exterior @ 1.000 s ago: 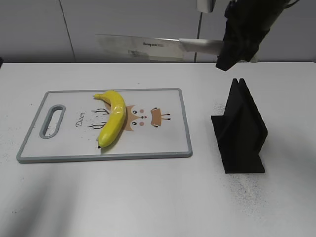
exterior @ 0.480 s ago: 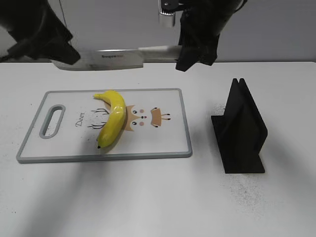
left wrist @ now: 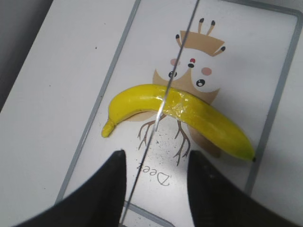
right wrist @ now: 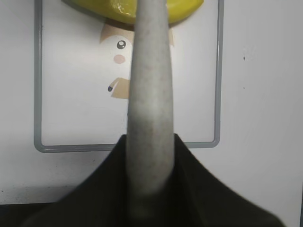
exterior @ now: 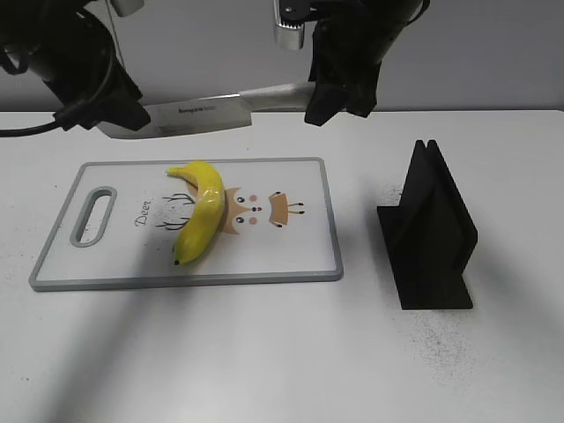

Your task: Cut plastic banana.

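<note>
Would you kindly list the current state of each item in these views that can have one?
plastic banana: whole, uncut, lying on the cutting board.
knife: held level in the air above the board, not touching the banana.
right end effector: shut on the knife handle.
left end effector: fingers either side of the blade tip; contact unclear.
knife stand: empty.

This looked like a robotics lab or test room rather than a home kitchen. A plain white tabletop [exterior: 264, 352] filled the lower frame, speckled with dark grit at lower right. Bare grey wall panels [exterior: 203, 44] ran across the top, and a toy-printed cutting board [exterior: 291, 256] sat at centre left.
</note>
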`<state>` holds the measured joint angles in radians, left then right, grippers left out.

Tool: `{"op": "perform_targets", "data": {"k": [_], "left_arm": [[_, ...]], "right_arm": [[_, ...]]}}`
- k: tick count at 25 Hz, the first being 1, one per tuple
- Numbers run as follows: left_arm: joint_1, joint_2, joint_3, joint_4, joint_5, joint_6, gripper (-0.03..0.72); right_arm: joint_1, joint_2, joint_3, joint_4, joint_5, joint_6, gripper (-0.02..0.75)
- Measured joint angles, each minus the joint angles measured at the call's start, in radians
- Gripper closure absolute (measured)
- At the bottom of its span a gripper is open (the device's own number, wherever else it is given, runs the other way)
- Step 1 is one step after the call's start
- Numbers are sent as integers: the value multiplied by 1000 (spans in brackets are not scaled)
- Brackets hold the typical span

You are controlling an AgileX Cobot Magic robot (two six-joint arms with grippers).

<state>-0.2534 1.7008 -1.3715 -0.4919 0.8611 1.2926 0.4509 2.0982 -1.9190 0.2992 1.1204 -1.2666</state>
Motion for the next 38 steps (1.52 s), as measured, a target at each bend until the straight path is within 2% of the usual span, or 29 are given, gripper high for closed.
{"op": "perform_targets", "data": {"k": [11,13,16,18,29,38], "left_arm": [[0,51,0,9,-59,45,346],[0,56,0,9,-73,45,409],[0,71,-1,9,-77,45,588],[0,89,-1,16,-76,55,655],[-3,167,-1,14,-131,78,676],[-5,357,-31,-21,-166,106,666]], "right_arm": [[0,11,-1,8,-23,-35,577],[0,26,-1,14,-25,-36,577],[0,39,-1,19,-47,-37,577],[0,40,-1,19,-59,-46,577],[0,77,-2,7,-72,-8,577],[-17,296,-33,2,-23,52,575]]}}
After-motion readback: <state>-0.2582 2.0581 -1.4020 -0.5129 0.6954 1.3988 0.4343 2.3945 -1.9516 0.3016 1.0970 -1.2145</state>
